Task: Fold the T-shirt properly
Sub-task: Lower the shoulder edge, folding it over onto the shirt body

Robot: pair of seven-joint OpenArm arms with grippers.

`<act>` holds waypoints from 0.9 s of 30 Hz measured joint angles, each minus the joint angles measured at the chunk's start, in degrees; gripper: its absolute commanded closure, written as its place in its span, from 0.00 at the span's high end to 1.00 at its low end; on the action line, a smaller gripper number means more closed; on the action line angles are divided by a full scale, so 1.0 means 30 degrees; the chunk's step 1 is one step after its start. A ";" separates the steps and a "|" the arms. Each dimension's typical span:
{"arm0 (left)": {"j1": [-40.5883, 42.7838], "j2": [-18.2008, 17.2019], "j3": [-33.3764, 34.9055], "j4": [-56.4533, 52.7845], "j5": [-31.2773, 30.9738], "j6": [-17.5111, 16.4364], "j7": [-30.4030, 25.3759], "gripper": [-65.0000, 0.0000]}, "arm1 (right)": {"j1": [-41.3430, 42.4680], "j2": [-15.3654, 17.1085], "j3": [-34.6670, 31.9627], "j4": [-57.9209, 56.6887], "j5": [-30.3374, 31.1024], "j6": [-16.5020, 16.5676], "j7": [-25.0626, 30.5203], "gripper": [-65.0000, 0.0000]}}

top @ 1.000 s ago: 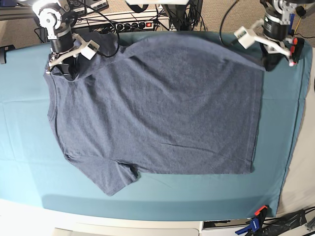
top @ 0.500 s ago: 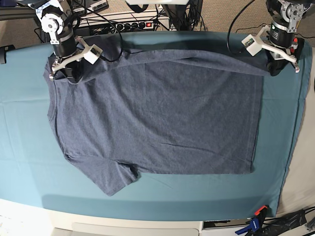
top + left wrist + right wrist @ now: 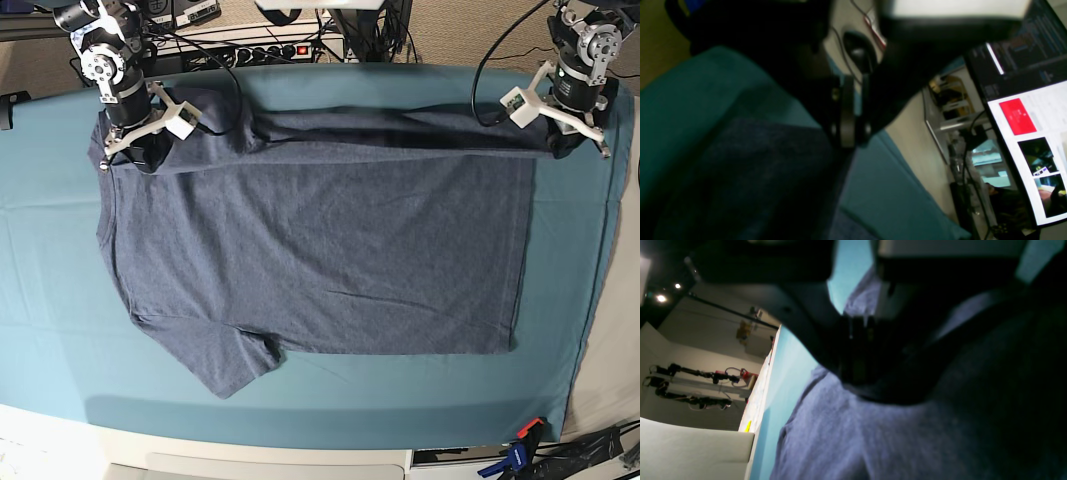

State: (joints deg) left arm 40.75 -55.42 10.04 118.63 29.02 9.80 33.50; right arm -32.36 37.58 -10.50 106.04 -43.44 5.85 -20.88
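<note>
We see both arms lowered versus a second ago. The right gripper (image 3: 125,145) sits lower in the base view; the left gripper (image 3: 570,140) moves out toward the cloth's far corner. The T-shirt (image 3: 320,250) far edge, earlier a rounded arch held up in the air, is now lowered and stretched into a near-straight band between the two grippers, with a dark shadow under it. The far sleeve is lowered with it.

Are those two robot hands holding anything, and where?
Both hold the T-shirt along its far edge: the right hand at the shoulder end, the left hand at the hem corner.
</note>
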 measured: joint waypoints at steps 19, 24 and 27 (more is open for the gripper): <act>-0.0401 0.0000 0.0007 -0.0087 -0.1559 -0.1020 -0.0641 0.00 | 0.1843 0.0000 0.0000 -0.0007 0.0940 0.0845 0.0852 0.00; -0.1282 0.0000 0.0000 -0.0087 -0.2390 -0.1144 -0.0707 0.00 | 0.1843 0.0000 0.0000 -0.0007 0.0947 0.0860 0.0852 0.00; -0.1275 0.0000 0.0000 -0.0102 -0.2448 -0.1625 -0.0707 0.00 | 0.1843 0.0000 0.0000 -0.0007 0.0947 0.0867 0.0852 0.00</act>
State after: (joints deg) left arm 36.93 -55.42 10.04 118.32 21.67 4.93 31.38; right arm -26.83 37.58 -10.50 106.02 -40.60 8.45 -18.33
